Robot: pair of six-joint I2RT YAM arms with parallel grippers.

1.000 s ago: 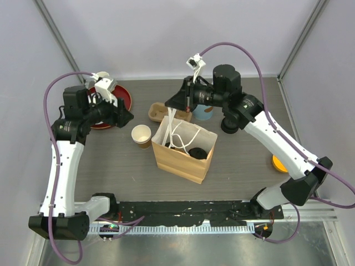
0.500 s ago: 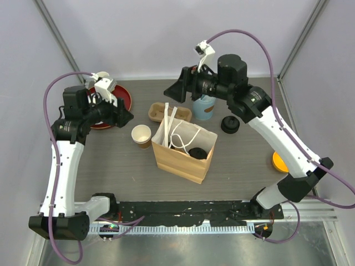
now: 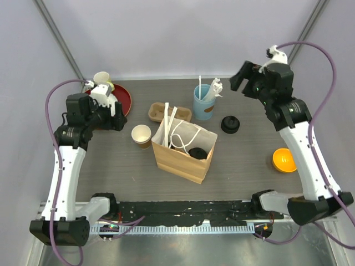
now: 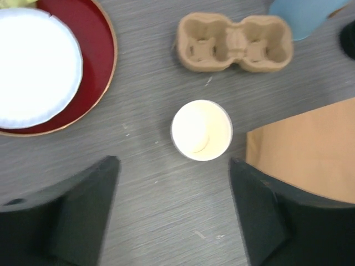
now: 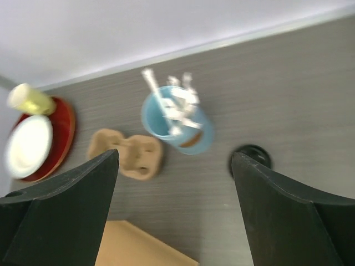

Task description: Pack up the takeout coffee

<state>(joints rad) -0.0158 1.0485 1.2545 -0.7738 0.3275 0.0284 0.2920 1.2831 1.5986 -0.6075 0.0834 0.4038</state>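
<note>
One black-lidded takeout coffee [image 3: 195, 152] shows inside the brown paper bag [image 3: 176, 160] at centre, whether the second lies hidden beside it I cannot tell, and with left claw [image 4: 173, 166] and right claw [image 5: 175, 155] both wide open and empty, packing looks nearly finished.

The bag [image 3: 180, 158] holds a lidded cup [image 3: 197, 153]; an open cup [image 3: 141, 134] sits just left of it, the carrier [image 3: 161, 112] behind. A utensil cup [image 3: 203, 106] stands right of the carrier, lids [image 3: 230, 124] right of the bag, a plate [image 3: 126, 100] far left, a bowl [image 3: 283, 160] far right.
</note>
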